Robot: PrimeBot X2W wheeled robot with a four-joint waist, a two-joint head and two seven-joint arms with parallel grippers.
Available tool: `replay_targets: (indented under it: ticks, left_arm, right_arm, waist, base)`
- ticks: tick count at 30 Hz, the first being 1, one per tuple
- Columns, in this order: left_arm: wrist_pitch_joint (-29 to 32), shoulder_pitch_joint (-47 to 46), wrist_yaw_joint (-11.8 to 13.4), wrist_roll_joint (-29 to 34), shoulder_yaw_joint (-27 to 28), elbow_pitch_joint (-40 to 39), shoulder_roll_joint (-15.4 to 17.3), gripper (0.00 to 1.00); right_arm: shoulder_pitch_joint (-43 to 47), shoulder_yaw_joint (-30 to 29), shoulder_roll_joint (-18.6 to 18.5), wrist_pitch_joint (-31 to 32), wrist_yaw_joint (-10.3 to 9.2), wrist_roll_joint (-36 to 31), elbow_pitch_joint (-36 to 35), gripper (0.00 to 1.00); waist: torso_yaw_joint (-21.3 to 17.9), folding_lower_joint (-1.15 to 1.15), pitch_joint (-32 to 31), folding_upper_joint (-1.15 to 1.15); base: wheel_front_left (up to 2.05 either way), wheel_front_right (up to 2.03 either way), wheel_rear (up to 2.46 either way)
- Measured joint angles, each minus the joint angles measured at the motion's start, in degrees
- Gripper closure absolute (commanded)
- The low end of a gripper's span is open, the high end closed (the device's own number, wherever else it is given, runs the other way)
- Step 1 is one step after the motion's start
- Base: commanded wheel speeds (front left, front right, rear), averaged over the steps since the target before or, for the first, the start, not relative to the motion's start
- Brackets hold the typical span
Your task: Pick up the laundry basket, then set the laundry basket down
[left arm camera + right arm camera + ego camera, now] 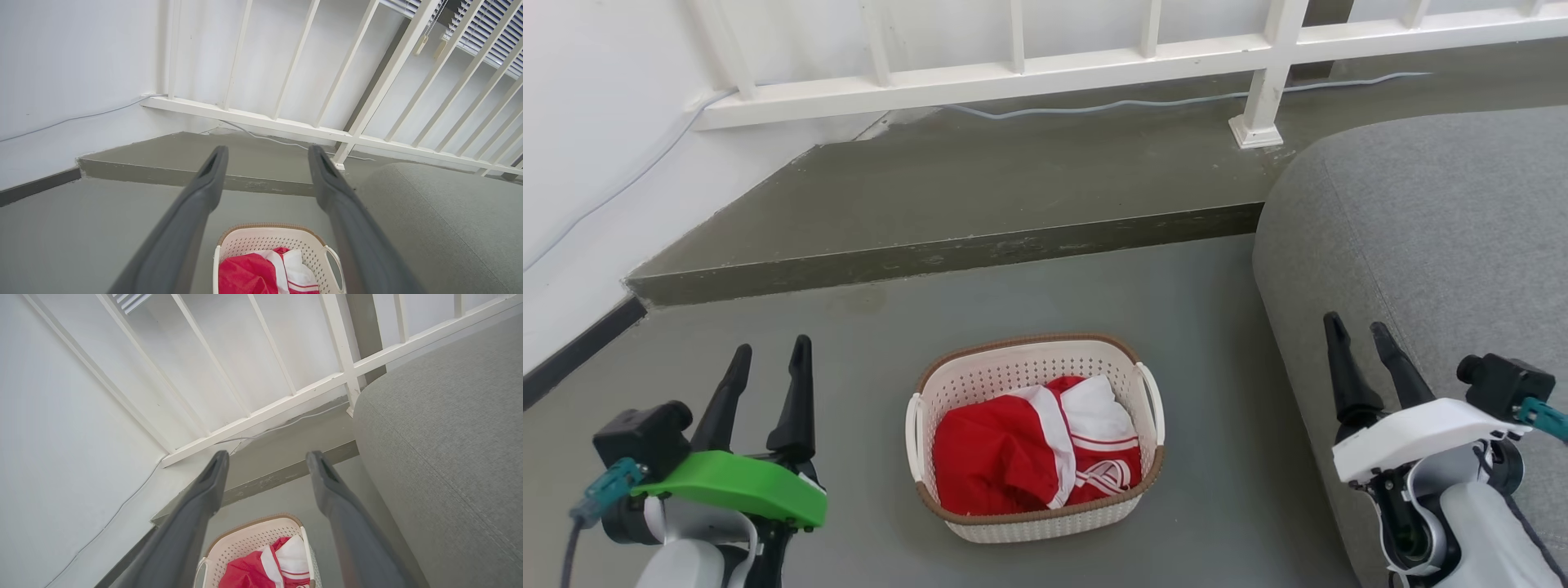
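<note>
The basket point(1013, 371) stands on the grey floor point(849, 351), between the two hands and apart from both. A red and white garment point(996, 457) is bunched inside it. Its white loop handles sit on its left and right short sides. The left hand point(772, 347) hovers to the basket's left, fingers parted, nothing between them, touching nothing. The right hand point(1354, 324) hovers to the basket's right, seen against the edge of a grey sofa point(1437, 229), fingers likewise parted and empty. Behind the basket runs a low step point(980, 245), then a white railing point(1013, 77) along the wall.
</note>
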Motion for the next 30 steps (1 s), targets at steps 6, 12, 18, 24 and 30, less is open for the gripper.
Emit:
replay_targets:
  ticks: [6, 12, 18, 24, 30]
  left_arm:
    - [-1.01, 0.05, 1.15, 3.38, -1.08, 0.07, -0.22, 0.0]
    - [-2.02, 0.26, 2.08, 6.99, -2.12, 0.59, -0.37, 0.0]
    - [-3.0, 0.66, 3.0, 10.83, -2.9, 1.0, -0.37, 0.0]
    - [-4.01, 0.87, 3.79, 14.66, -3.5, 1.52, -0.35, 0.0]
    - [-5.06, 0.88, 4.5, 18.05, -4.23, 2.2, -0.35, 0.0]
  right_arm:
    - [0.0, 1.27, 0.01, -0.62, -0.79, -3.35, 0.04, 0.0]
    - [0.01, 2.7, 0.01, -1.87, -1.54, -7.57, 0.41, 0.0]
    - [0.02, 3.9, -0.07, -2.88, -2.19, -12.07, 1.14, 0.0]
    - [0.01, 5.06, -0.18, -3.91, -3.1, -16.33, 1.48, 0.0]
    - [-0.03, 6.06, -0.48, -4.98, -4.04, -20.46, 1.65, 0.0]
  waist:
    - [-0.03, 0.0, -0.04, 0.0]
    - [-0.06, 0.0, 0.01, 0.0]
    - [-0.04, 0.0, 0.27, 0.0]
    - [-0.07, 0.0, 0.55, 0.0]
    - [-0.09, 0.0, 0.71, 0.0]
  base:
    - [0.0, 0.0, 0.0]
    - [0.0, 0.0, 0.0]
    - [0.0, 0.0, 0.0]
    - [0.0, 0.0, 0.0]
    - [0.0, 0.0, 0.0]
